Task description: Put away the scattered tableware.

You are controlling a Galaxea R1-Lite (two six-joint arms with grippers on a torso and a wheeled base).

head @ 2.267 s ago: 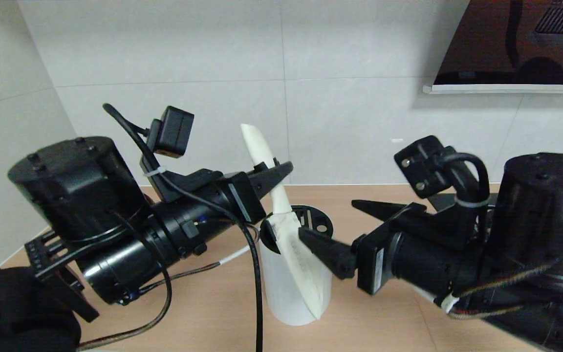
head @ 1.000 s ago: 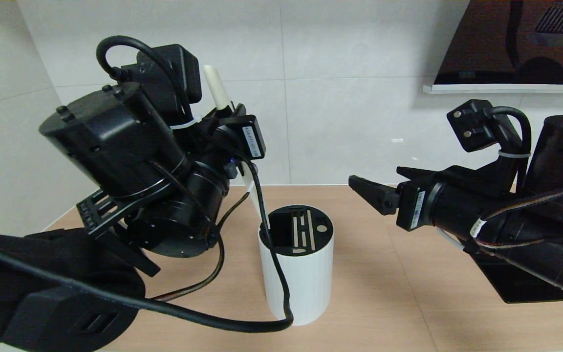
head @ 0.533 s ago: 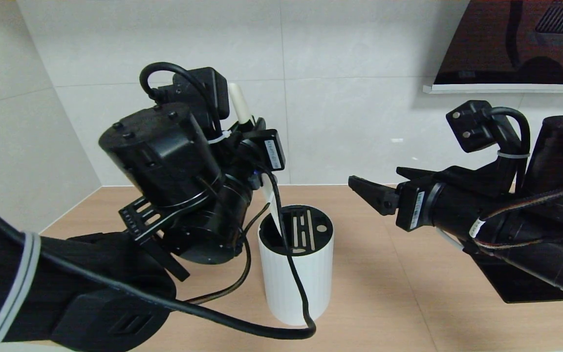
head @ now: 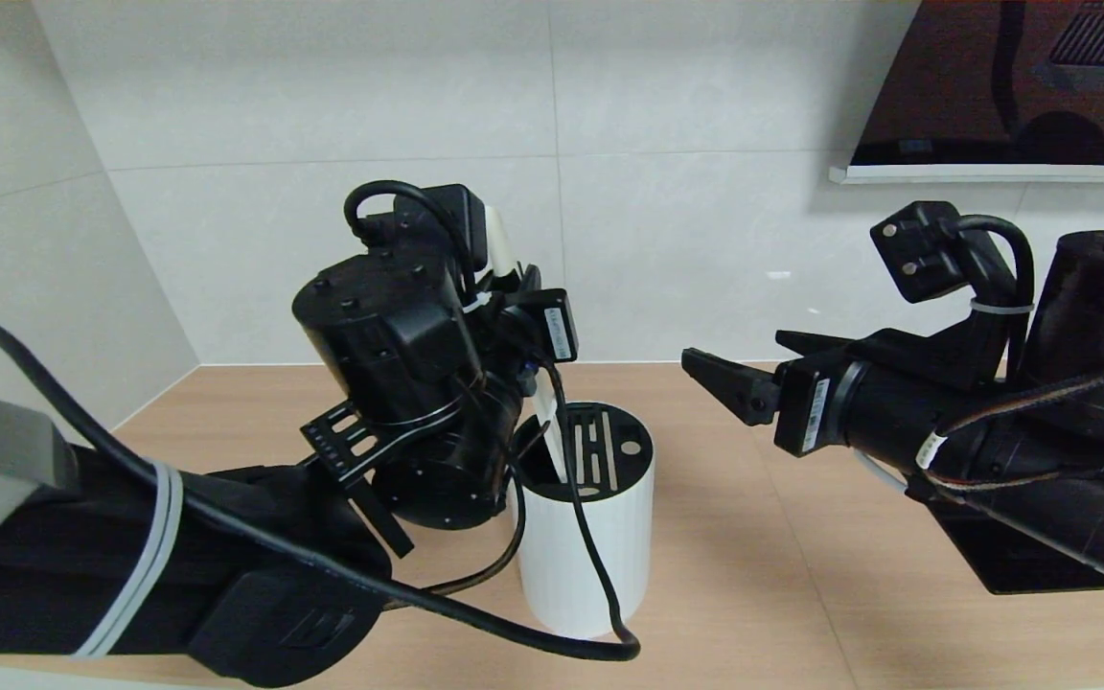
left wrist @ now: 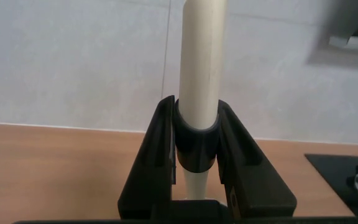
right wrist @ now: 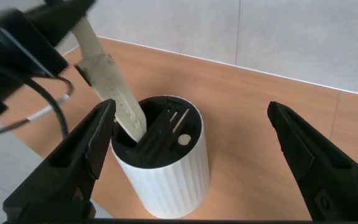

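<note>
— What is the left gripper doing?

— Its fingers are clamping tight around the cream handle of a knife, above the holder.

— And where is the knife pointing?

— It is hanging tilted, handle up. The pale blade is slanting down from the gripper, and its tip is sitting inside the large opening on the left-arm side of the holder's black slotted top.

— The right gripper?

— It is hovering spread wide and gripping nothing, to the holder's right and apart from it, with its fingers pointing towards the knife.

— Where is the holder standing?

— It is standing upright on the wooden counter, between the two arms.
</note>
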